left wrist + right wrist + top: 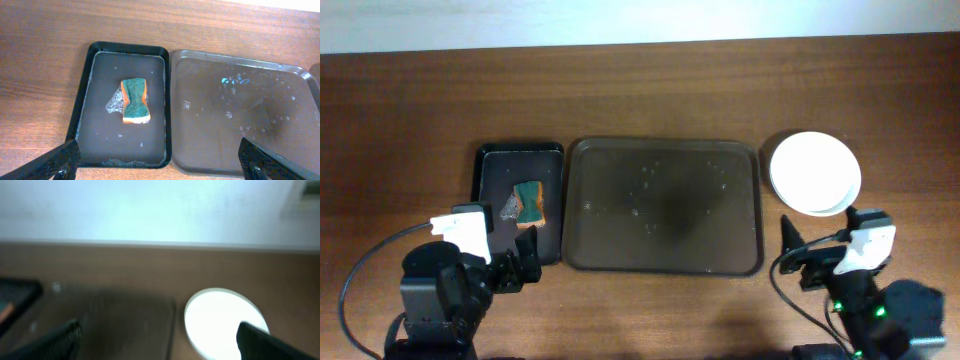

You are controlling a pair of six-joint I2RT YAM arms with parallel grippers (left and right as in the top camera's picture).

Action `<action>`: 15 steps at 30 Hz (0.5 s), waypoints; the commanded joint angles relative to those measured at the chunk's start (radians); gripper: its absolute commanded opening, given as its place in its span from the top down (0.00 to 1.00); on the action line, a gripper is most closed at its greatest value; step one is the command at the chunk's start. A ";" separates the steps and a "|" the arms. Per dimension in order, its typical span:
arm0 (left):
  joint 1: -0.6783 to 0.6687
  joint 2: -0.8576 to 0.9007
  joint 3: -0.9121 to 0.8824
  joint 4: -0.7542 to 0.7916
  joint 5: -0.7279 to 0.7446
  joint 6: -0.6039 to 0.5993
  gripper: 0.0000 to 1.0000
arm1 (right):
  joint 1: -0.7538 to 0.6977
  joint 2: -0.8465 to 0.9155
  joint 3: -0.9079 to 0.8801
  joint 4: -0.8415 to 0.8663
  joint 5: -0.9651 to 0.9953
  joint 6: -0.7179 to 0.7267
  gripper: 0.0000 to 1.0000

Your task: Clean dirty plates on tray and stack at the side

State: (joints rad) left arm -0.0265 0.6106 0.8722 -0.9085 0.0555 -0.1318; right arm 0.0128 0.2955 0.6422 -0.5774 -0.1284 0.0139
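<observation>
The white plates (pixel 815 172) lie stacked on the table right of the tray, wiped plain; they also show blurred in the right wrist view (pixel 222 317). The dark brown tray (pixel 665 205) holds only water drops and also shows in the left wrist view (pixel 240 115). My left gripper (pixel 515 268) is open and empty at the near edge, before the black tray; its fingers frame the left wrist view (pixel 160 167). My right gripper (pixel 798 255) is open and empty, near the front edge below the plates, fingers wide apart in its own view (pixel 160 342).
A small black tray (pixel 520 200) left of the brown tray holds soapy water and a green and orange sponge (pixel 529 202), seen also in the left wrist view (pixel 135 100). Both arm bases and cables sit at the front edge.
</observation>
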 commanded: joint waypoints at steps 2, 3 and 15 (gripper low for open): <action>0.003 -0.004 -0.006 0.001 0.001 -0.009 0.01 | 0.035 -0.189 -0.285 0.266 -0.012 -0.006 0.01; 0.003 -0.004 -0.006 0.001 0.001 -0.009 0.01 | 0.035 -0.223 -0.344 0.336 -0.018 -0.006 0.01; 0.003 -0.004 -0.006 0.001 0.001 -0.009 0.01 | 0.035 -0.292 -0.637 0.506 0.029 -0.014 0.01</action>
State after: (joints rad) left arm -0.0265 0.6106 0.8711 -0.9089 0.0555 -0.1318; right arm 0.0402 0.0109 0.0105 -0.0505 -0.1089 0.0006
